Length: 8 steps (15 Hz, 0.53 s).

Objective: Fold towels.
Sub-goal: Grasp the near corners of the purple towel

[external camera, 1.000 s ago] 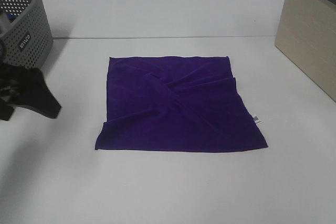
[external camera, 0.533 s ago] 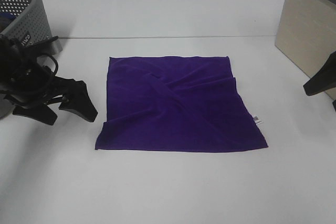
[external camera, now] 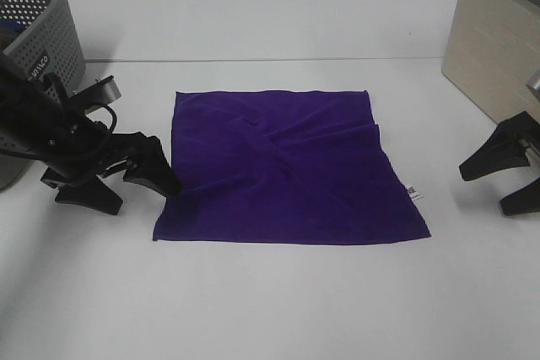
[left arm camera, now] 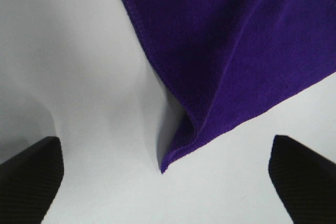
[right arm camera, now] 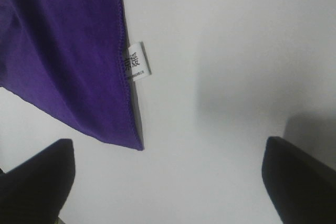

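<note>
The white desk (external camera: 270,309) fills most of the high view. A beige box (external camera: 498,65) stands along its right edge toward the far right corner. The deep purple towel (external camera: 287,170) lies spread open in one layer at the middle of the desk, roughly square, with a few diagonal creases crossing its centre. Its near left corner is slightly puckered and lifted off the surface. A grey perforated basket (external camera: 42,48) sits at the far left corner, well apart from the towel.

The left gripper (external camera: 143,199) comes in low from the desk's left edge with its jaws spread wide. Its inner finger reaches the towel's left border close to the near left corner, though whether it touches the cloth cannot be told. In the left wrist view that puckered corner lies in the gap between the two black fingers, with nothing clamped.

The right gripper (external camera: 483,191) is near the desk's right edge, just clear of the towel, jaws also wide and holding nothing. A small white tag (external camera: 413,192) sticks out of the towel's right border near the near right corner, and the right wrist view shows printed characters on it
</note>
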Available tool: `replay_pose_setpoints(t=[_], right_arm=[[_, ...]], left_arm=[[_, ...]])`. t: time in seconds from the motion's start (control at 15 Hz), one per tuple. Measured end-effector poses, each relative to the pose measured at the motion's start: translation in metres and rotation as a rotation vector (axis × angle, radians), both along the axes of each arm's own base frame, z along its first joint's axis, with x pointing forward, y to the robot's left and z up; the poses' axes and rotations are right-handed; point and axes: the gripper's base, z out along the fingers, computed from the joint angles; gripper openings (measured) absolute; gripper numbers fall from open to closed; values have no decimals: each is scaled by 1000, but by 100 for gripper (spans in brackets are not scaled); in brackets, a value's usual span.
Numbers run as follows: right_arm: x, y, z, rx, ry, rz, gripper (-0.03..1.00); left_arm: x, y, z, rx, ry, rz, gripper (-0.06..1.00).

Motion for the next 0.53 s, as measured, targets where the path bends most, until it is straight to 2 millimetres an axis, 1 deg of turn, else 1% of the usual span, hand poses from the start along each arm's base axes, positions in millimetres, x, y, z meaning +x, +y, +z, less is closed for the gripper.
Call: replay_pose_setpoints(t=[0.13, 0.2, 0.27, 0.4, 0.47, 0.53], right_arm=[[2, 0, -11, 16, 21, -32, 93], [4, 3, -13, 16, 20, -34, 93], [7, 11, -15, 18, 17, -24, 92], [13, 33, -17, 21, 15, 8, 92], [14, 40, -19, 25, 21, 19, 92], [15, 41, -19, 26, 23, 24, 92]], left_arm=[[2, -2, -8, -17, 16, 2, 99], [3, -2, -9, -22, 16, 6, 99], [3, -2, -9, -25, 17, 4, 99], [3, -3, -9, -29, 19, 3, 99], [3, -3, -9, -32, 20, 6, 99], [3, -3, -9, -33, 21, 7, 99]])
